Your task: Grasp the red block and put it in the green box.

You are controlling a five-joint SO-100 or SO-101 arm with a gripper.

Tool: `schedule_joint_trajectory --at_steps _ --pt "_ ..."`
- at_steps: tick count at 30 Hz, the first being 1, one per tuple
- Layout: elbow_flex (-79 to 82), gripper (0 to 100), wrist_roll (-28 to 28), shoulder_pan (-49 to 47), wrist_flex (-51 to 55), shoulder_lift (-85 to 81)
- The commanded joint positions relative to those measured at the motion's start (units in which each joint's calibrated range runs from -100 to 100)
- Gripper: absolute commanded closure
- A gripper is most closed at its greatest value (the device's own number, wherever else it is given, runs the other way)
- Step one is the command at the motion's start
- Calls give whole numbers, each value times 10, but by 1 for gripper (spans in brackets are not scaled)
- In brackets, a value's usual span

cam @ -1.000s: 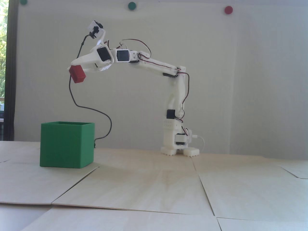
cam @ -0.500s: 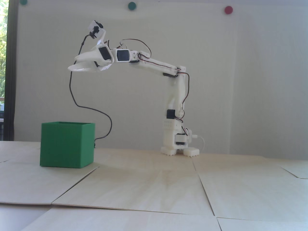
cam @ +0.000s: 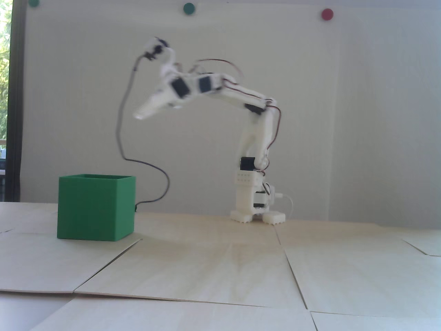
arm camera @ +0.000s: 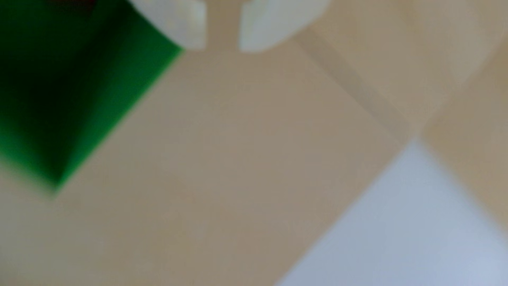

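Note:
The green box [cam: 93,210] stands on the wooden table at the left of the fixed view, open top up. My gripper [cam: 137,115] hangs high in the air, up and to the right of the box, blurred by motion. In the wrist view the two white fingertips [arm camera: 189,30] stand a narrow gap apart with only table showing between them; the gripper [arm camera: 222,46] holds nothing. The green box [arm camera: 115,90] fills the upper left there, its inside dark. The red block is hidden in the fixed view; a faint dark red smear [arm camera: 74,2] shows inside the box at the top edge.
Light wooden panels [cam: 220,269] with seams cover the table. The arm's base [cam: 256,215] stands at the back centre. A black cable [cam: 151,165] loops from the wrist camera down behind the box. Round green and red dots [cam: 326,13] sit on the wall.
A second ago the gripper held the red block above the box; then it opened and the block was gone from view. Now the arm has swung right and the jaws have narrowed.

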Motion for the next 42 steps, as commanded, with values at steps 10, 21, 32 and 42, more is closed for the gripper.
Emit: schedule_joint_trajectory --at_steps 10,21,32,42 --pt "619 98 3 -195 23 -626" --pt "749 98 130 -268 326 -759" --pt "748 97 160 -268 484 -759" --pt "747 97 160 -270 484 -759"
